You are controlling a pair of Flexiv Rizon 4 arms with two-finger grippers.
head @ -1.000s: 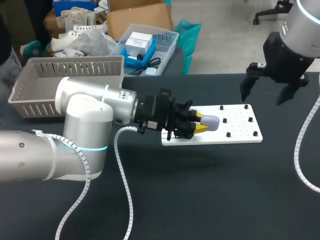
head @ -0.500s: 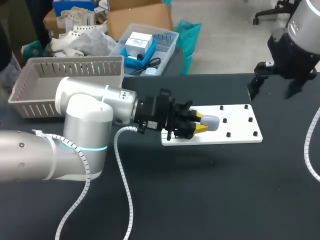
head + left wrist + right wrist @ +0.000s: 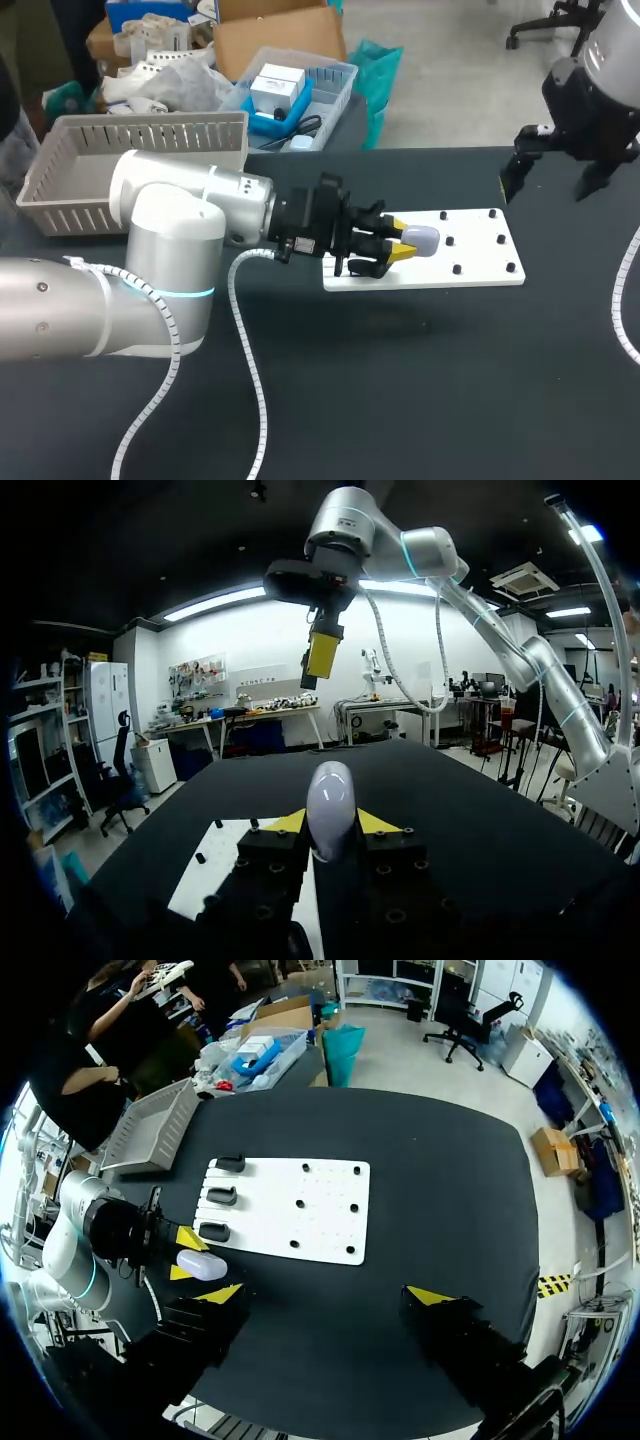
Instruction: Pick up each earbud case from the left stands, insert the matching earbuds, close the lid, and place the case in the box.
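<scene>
The left claw squeezes a small pale earbud case, with one yellow tip on each side. It holds the case just over the left end of the white board, in the middle of the head view. The lid looks shut. I see no earbuds anywhere, so I think none are in yet. The right claw hangs high in the upper right, spread wide with nothing in it. The gray box sits in the upper left, well apart from the case. So only the pick-up looks done. Putting the earbuds in, closing the lid and setting the case in the box are all left. Three dark stands sit on the board; I cannot tell if more cases wait there.
</scene>
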